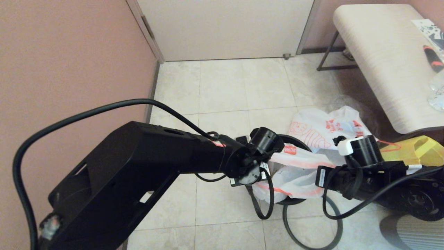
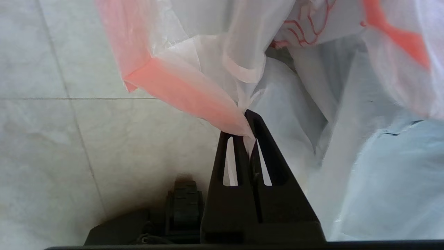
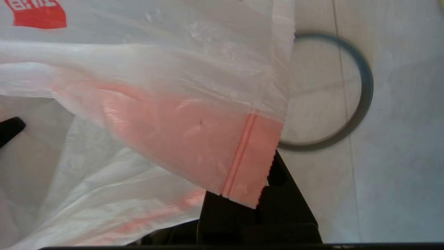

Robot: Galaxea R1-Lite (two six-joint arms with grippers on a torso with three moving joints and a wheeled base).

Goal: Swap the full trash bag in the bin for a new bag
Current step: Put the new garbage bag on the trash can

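Thin, crinkled white plastic bag (image 1: 298,172) with translucent orange bands and red print, stretched between both tools above the tiled floor (image 1: 222,90). Left tool (image 2: 250,119): black tapered fingers together, clamped on a gathered fold of the film. Right tool (image 3: 269,189): the orange, serrated bag edge covers its fingertips; whether it is clamped cannot be told. Bin (image 1: 295,139): only dark curved arcs show around the bag in the head view. A thin grey hoop (image 3: 364,104) lies flat on the tiles. At 1 o'clock from the bag, a pale wood-grain surface (image 1: 378,52); at 3 o'clock, a yellow bag (image 1: 425,149); black cables (image 1: 312,222) loop at 6 o'clock.
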